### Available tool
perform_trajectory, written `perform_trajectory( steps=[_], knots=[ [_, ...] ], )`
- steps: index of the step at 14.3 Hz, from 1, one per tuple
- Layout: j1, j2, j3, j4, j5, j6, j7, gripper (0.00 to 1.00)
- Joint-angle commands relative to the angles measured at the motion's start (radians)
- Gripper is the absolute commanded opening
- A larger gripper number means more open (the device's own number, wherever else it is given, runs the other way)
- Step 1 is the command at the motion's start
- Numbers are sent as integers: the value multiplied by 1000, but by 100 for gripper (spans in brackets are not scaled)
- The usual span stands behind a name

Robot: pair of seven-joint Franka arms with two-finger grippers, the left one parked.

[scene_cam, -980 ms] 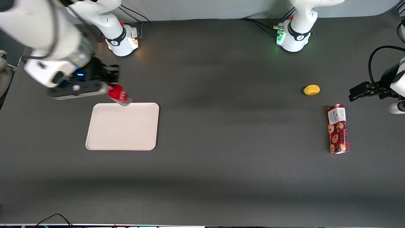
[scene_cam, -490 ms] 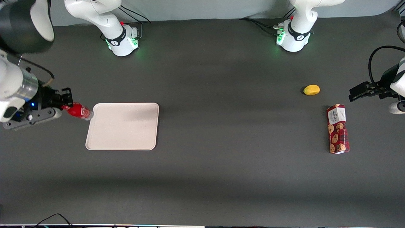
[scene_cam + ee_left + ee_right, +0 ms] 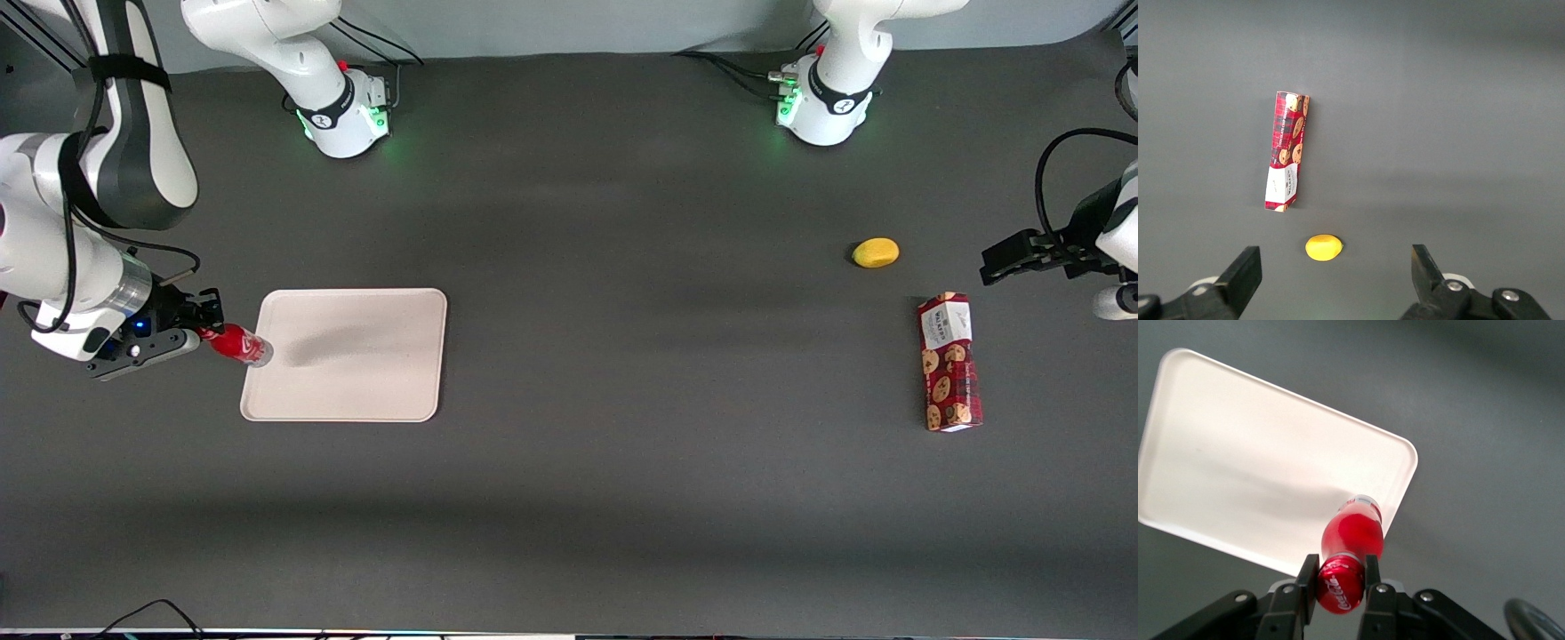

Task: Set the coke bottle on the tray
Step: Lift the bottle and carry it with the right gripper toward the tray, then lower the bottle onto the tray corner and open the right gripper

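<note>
My right gripper [image 3: 206,324] is shut on the red cap of the coke bottle [image 3: 238,345]. It holds the bottle tilted, with its clear base over the rim of the cream tray [image 3: 356,373] at the working arm's end. In the right wrist view the gripper [image 3: 1338,577] has both fingers pressed against the cap, and the bottle [image 3: 1355,533] points down toward the tray's edge [image 3: 1401,487]. The tray [image 3: 1258,460] has nothing on it.
A yellow lemon-like object [image 3: 876,252] and a red cookie box [image 3: 949,363] lie toward the parked arm's end of the table; both also show in the left wrist view, the lemon [image 3: 1323,247] and the box [image 3: 1286,151].
The gripper with the bottle swung from above the tray's edge farther from the camera out sideways off the tray, then came lower and nearer, and the bottle's base now sits at the tray's side rim.
</note>
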Motion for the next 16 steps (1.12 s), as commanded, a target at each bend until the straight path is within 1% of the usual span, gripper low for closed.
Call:
perform_trajectory(
  steps=[1, 2, 4, 5, 6, 7, 8, 12, 14, 16],
  knots=[
    [3, -61, -15, -158, 77, 126, -54, 5],
    [1, -61, -17, -172, 89, 146, -59, 5],
    [1, -56, -17, -174, 91, 154, -59, 7],
    [1, -55, -17, -177, 93, 166, -59, 11],
    [-2, -50, -17, -188, 93, 186, -59, 21],
    [-4, -45, -17, -191, 93, 201, -59, 58],
    [-4, -42, -17, -189, 103, 203, -60, 100],
    [7, -54, -15, -148, 106, 177, -42, 100],
    [10, -58, -9, -36, 105, 73, -18, 100],
    [10, -56, 15, 98, 97, -44, 57, 100]
  ],
)
